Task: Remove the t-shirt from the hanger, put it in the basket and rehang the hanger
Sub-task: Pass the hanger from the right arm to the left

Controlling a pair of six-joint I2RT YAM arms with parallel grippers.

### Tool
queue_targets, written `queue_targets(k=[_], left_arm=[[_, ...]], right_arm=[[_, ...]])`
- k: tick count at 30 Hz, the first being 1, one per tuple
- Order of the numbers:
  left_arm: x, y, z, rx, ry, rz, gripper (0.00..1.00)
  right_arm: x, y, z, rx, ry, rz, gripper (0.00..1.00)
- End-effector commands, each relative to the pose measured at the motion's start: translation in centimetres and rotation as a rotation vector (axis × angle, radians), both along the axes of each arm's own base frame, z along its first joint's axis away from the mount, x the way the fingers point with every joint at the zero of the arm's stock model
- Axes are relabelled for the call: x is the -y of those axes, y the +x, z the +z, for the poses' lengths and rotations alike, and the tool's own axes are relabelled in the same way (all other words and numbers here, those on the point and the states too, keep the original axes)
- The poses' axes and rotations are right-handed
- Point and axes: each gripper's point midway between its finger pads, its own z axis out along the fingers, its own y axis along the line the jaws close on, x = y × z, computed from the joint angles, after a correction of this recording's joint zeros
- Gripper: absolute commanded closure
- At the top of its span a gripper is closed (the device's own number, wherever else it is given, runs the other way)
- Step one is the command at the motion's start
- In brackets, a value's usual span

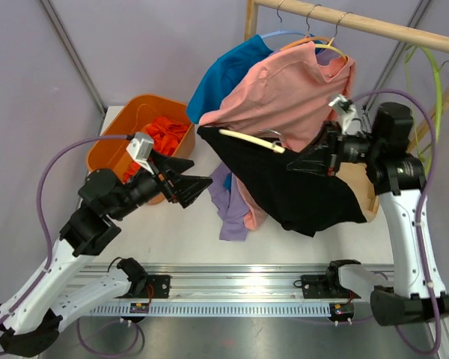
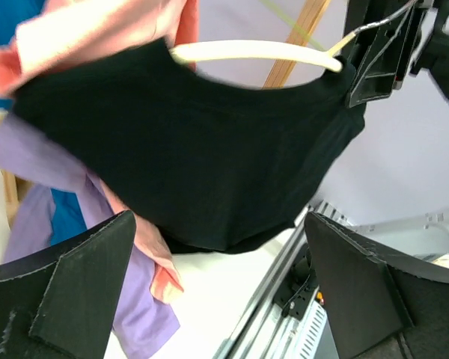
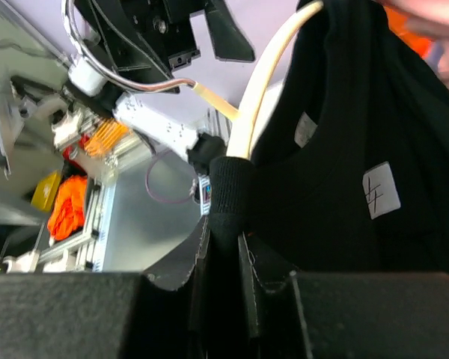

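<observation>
Your right end effector (image 1: 292, 166) is clenched on the one soft black t-shirt (image 1: 307, 191). It pinches the knit fabric over an end of the single smooth, cream hanger (image 1: 251, 140), with the arm bent above the bench (image 1: 172, 239). Your left end effector (image 1: 203, 170) is released, its two wedge-shaped fingers spread wide near the sagging shirt.

A robotics lab cell: plain lilac panel walls (image 1: 135, 45) enclose a white table (image 1: 176, 232), an aluminium mounting rail (image 1: 232, 280) runs along its near edge, and purple cables (image 1: 82, 140) loop beside it.
</observation>
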Motion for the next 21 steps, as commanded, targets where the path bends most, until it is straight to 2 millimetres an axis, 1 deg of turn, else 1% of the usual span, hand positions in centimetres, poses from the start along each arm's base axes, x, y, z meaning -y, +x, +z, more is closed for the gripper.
queue_targets(k=[1, 2, 3, 4, 5, 6, 7, 8, 10, 11, 12, 14, 15, 17, 19, 20, 21], left_arm=[[1.0, 1.0, -0.2, -0.063, -0.018, 0.0, 0.03], [1.2, 1.3, -0.4, -0.086, -0.021, 0.009, 0.03], [0.8, 1.7, -0.7, -0.131, -0.033, 0.047, 0.04], [0.5, 2.1, -0.8, -0.161, -0.04, 0.081, 0.04], [0.1, 2.4, -1.3, -0.197, -0.043, 0.12, 0.05], [-0.7, 2.9, -2.1, -0.259, -0.056, 0.186, 0.06], [-1.3, 3.1, -2.7, -0.298, -0.067, 0.225, 0.07], [-1.7, 3.4, -3.8, -0.341, -0.072, 0.265, 0.1], [-2.6, 3.5, -4.8, -0.419, -0.13, 0.327, 0.14], [-2.8, 3.6, -6.0, -0.46, -0.137, 0.352, 0.16], [-2.9, 3.6, -6.2, -0.48, -0.165, 0.361, 0.18], [-3.3, 3.8, -6.6, -0.503, -0.168, 0.39, 0.2], [-3.6, 3.9, -7.0, -0.502, -0.145, 0.411, 0.2], [-3.7, 4.0, -7.1, -0.47, -0.102, 0.409, 0.19], [-3.5, 3.5, -5.8, -0.312, 0.012, 0.336, 0.16], [-4.0, 3.4, -5.4, -0.178, 0.126, 0.314, 0.14], [-4.3, 2.9, -4.4, -0.105, 0.171, 0.285, 0.11]], right_arm=[[-2.3, -1.6, 0.1, 0.098, -0.075, 0.067, 1.0], [-3.2, -1.4, -0.2, 0.097, -0.096, 0.089, 1.0], [-4.2, -2.1, -0.7, 0.09, -0.112, 0.133, 1.0], [-4.7, -1.7, -1.4, 0.098, -0.144, 0.117, 1.0], [-5.2, -1.4, -2.0, 0.094, -0.163, 0.12, 1.0], [-5.9, -1.8, -2.4, 0.107, -0.177, 0.139, 1.0], [-6.0, -1.0, -3.0, 0.126, -0.209, 0.099, 1.0], [-6.2, -0.6, -3.2, 0.14, -0.22, 0.089, 1.0], [-6.4, 0.1, -3.8, 0.164, -0.248, 0.074, 1.0], [-6.5, 0.4, -4.1, 0.165, -0.255, 0.073, 1.0], [-6.5, 0.6, -4.3, 0.17, -0.262, 0.07, 1.0], [-6.5, 0.9, -4.8, 0.187, -0.275, 0.075, 1.0], [-6.6, 0.9, -4.9, 0.195, -0.28, 0.078, 1.0], [-6.5, 0.9, -5.4, 0.208, -0.293, 0.1, 1.0], [-6.4, 0.3, -6.0, 0.204, -0.306, 0.141, 1.0], [-6.4, 0.2, -6.1, 0.199, -0.311, 0.159, 1.0], [-6.4, 0.1, -6.2, 0.208, -0.312, 0.178, 1.0]])
